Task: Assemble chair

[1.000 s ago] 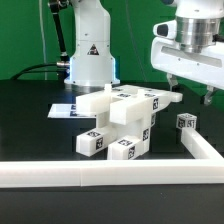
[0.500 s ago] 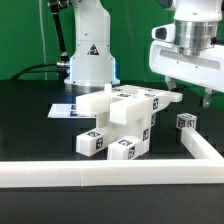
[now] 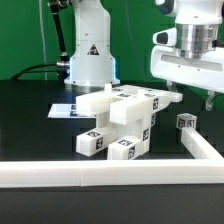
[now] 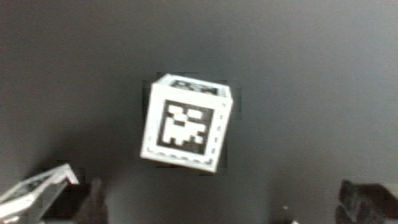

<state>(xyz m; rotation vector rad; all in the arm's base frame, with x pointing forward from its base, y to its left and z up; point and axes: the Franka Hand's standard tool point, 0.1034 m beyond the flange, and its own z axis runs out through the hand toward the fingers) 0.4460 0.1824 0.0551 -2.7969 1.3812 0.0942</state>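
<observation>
Chair (image 3: 120, 118) is partly built: one white blocky cluster mid-tabletop (image 3: 30, 125). The flat slab (image 3: 90, 103) sits on the exterior view's left side of it, stacked tagged blocks in the middle. A bar (image 3: 166, 99) sticks out toward the exterior view's right. Two tagged block ends (image 3: 95, 142) face front, down on the tabletop. The loose cube (image 3: 185, 122) stands alone, apart from the cluster on the exterior view's right. In my wrist view it's skewed in frame, its black-and-white tag face in plain sight, touching nothing else.

The gripper (image 3: 190, 97) has eased slightly lower
</observation>
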